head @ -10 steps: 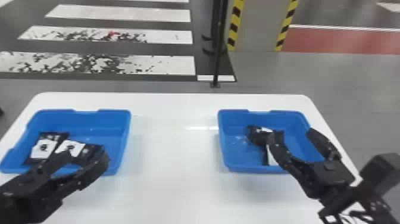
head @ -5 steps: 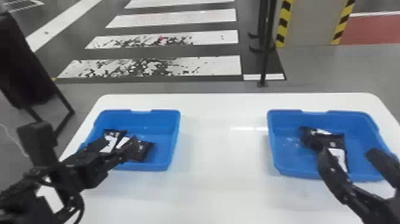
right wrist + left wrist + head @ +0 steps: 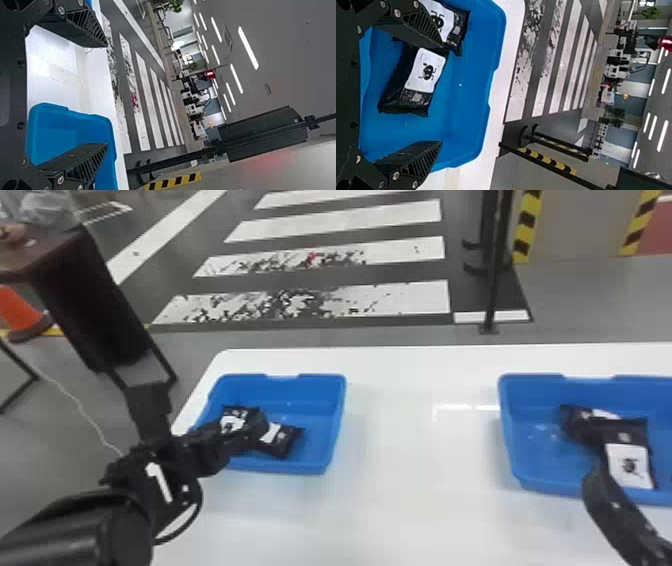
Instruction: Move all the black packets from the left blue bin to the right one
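Since the first frame, the head view has swung to the robot's left; the left gripper (image 3: 442, 93) has stayed open, and the right gripper (image 3: 107, 95) has drawn back toward the near wall of the right bin (image 3: 537, 462). Both are now wide apart and grasp nothing. Of the black packets left to transfer, one (image 3: 424, 75) lies partly in the span between the left gripper's fingers, nearer one of them; another (image 3: 451, 25) lies beyond that finger, in the left bin (image 3: 285, 390). Two already delivered packets, (image 3: 629, 465) and (image 3: 580, 425), lie ahead of the right gripper. Descent without recentring could land that nearer finger on a packet, pinning or creasing it; the packets' close contact could cause a double or slipping grasp. The finger masks part of the farther packet and the edge where the two meet; its height above them cannot be judged. The right bin's far side is cut off in the head view.
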Tool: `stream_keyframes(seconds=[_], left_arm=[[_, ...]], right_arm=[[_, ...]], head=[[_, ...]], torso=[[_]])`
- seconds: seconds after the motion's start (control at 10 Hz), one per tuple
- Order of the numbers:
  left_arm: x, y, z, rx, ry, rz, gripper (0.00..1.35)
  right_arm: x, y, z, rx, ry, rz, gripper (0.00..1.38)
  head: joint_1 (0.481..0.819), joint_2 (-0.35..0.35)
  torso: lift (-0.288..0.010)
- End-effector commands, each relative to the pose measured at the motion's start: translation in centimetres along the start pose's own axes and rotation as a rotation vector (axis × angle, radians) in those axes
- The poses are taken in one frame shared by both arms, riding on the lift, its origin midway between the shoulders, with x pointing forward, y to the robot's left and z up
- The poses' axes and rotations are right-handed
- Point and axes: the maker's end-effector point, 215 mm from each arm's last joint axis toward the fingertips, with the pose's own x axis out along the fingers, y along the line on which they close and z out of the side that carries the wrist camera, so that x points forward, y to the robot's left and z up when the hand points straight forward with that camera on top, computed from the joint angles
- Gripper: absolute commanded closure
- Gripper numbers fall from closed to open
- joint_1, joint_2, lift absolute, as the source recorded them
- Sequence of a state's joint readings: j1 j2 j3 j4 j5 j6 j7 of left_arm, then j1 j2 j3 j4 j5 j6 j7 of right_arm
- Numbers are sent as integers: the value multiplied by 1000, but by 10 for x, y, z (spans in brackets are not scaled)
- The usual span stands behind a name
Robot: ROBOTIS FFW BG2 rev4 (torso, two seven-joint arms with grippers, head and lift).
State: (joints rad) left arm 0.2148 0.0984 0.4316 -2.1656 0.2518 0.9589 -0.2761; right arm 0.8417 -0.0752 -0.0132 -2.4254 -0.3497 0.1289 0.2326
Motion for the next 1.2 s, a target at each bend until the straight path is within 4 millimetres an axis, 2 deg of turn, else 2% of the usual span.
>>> stream_keyframes(seconds=[0.0,0.3,0.4,0.5,0.7,0.8,0.9,1.0,1.1], left_arm=[[18,14,-16,-27,64,28,179],[54,17,-31,-57,147,19,197],[61,18,-30,-62,152,25,205],[68,18,-36,-67,179,31,206],[92,11,-48,-86,246,15,251],[101,0,-56,-88,281,-11,403],[107,-8,-65,-109,304,-34,711],[110,-9,-69,-116,311,-37,889],[112,-8,-70,-102,309,-27,1144]], right_arm=[[0,0,-4,13,10,1,136],[1,0,-12,26,27,3,136],[1,0,-14,32,31,5,137],[1,0,-16,41,36,5,136],[1,0,-19,50,41,5,136],[2,0,-19,52,40,7,136],[2,0,-19,54,40,8,137],[2,0,-22,61,46,9,144],[2,0,-23,68,49,9,145]], head=[[695,276],[695,290],[695,288],[695,283],[695,278],[695,271],[695,257],[695,248],[695,236]], torso=[[-140],[-140],[-140],[-140],[-140],[-140],[-140],[-140],[-140]])
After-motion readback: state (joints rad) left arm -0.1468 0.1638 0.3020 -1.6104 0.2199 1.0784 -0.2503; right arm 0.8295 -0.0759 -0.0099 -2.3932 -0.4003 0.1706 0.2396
